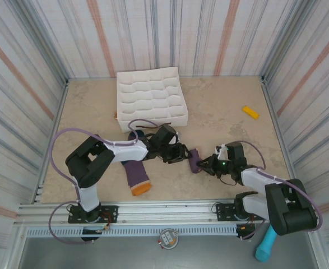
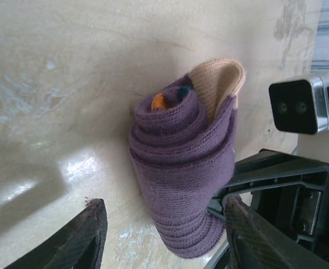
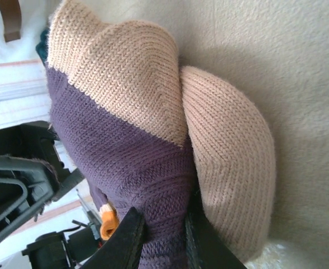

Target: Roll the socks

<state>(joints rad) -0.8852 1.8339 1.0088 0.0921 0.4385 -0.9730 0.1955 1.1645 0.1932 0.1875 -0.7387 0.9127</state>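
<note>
Purple rolled sock (image 2: pixel 184 168): coiled on the table (image 1: pixel 220 112) between both grippers, cream cuff lining folded outward, orange toe barely peeking from the core.
Right gripper (image 3: pixel 163 218): pinched closed on a purple fold of the coil; finger bases cut off by the frame.
Left gripper (image 2: pixel 165 216): fingers spread, straddling the coil's lower end; contact unclear.
Flat sock (image 1: pixel 135 175): beside the left arm, middle hidden beneath it.
White tray (image 1: pixel 150 101): farther back.
</note>
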